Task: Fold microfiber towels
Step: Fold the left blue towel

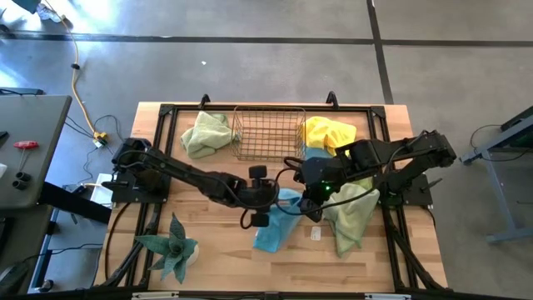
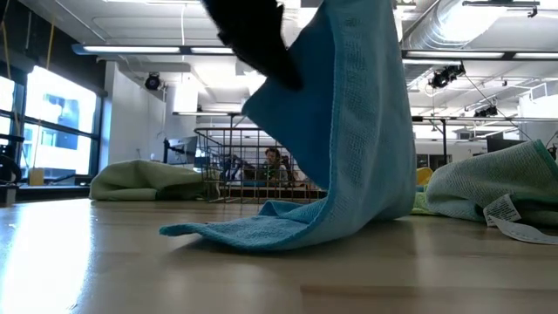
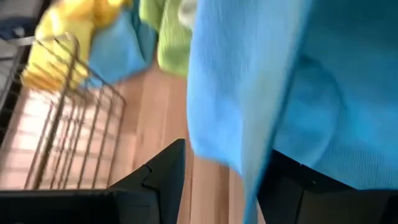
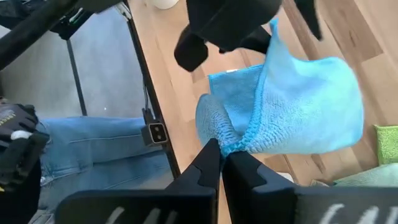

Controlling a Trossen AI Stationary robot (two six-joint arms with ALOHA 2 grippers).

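Blue towel lifted at bench centre; one edge pinched in shut right pincer, adjacent edge between left pincer fingers, part open; lower end trailing on bench.

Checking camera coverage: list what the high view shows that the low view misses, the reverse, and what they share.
Only the high view: the right gripper, holding the blue towel, plus the yellow towel and the plant. Only the low view: the blue towel hanging raised, its lower end trailing on the table. Both: left gripper, blue towel, wire basket, pale green towel.
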